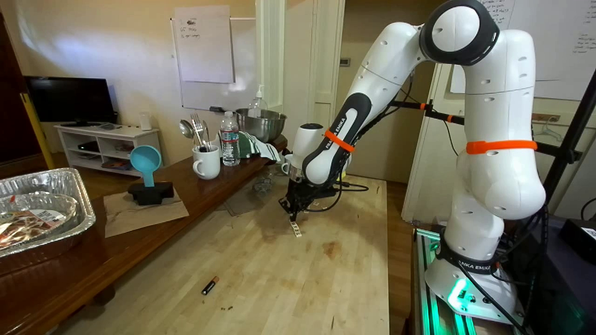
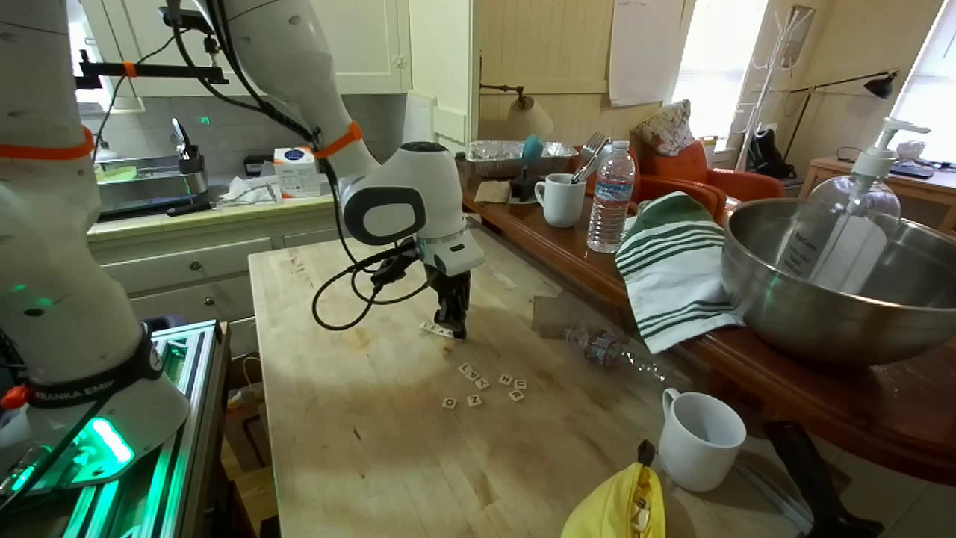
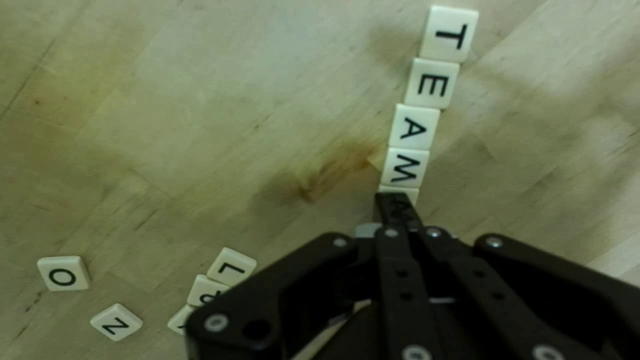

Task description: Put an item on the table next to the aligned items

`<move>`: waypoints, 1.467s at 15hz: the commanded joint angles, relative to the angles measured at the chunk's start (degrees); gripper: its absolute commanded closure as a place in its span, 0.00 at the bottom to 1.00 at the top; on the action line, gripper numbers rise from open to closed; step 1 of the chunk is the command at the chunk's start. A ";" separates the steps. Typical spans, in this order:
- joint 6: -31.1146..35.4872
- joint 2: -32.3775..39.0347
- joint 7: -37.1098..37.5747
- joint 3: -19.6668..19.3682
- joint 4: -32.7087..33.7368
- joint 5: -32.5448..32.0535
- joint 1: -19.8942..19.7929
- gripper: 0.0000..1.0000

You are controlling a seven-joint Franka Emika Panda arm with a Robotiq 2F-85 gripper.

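Your black pincer (image 3: pixel 396 202) has its fingertips together, blocking most of the lowest of 5 aligned cream square letter tiles (image 3: pixel 415 112), upper right in the wrist view. On the light blond wooden table (image 2: pixel 358 448), mid-frame in an exterior view, you have 8 loose letter tiles (image 2: pixel 482 384); 1 clear plastic bottle (image 2: pixel 603 350), right; 1 white mug (image 2: pixel 702 448) and 1 yellow pouch (image 2: pixel 609 508), lower right. In an exterior view: 1 black-and-copper battery (image 1: pixel 210 285), lower left.

A home is surrounding the black jointed pincer (image 2: pixel 457 332): well apart from it, white panelled kitchen cupboards (image 2: pixel 370 48) are hanging over a pale counter (image 2: pixel 243 214), while a padded orange-red armchair (image 2: pixel 683 167) and flat black television (image 1: pixel 70 98) are standing.
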 commanded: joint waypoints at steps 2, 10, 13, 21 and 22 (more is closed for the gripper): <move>-1.26 -0.48 0.82 -0.47 -0.12 -0.22 1.12 1.00; -1.01 -2.33 0.33 -0.52 -0.98 -1.18 1.29 1.00; -1.47 -3.50 -3.03 0.82 -1.57 -0.37 0.23 1.00; -4.22 -8.10 -25.60 7.53 -3.23 5.49 -4.08 1.00; -4.92 -8.66 -28.60 7.99 -3.30 6.01 -4.46 1.00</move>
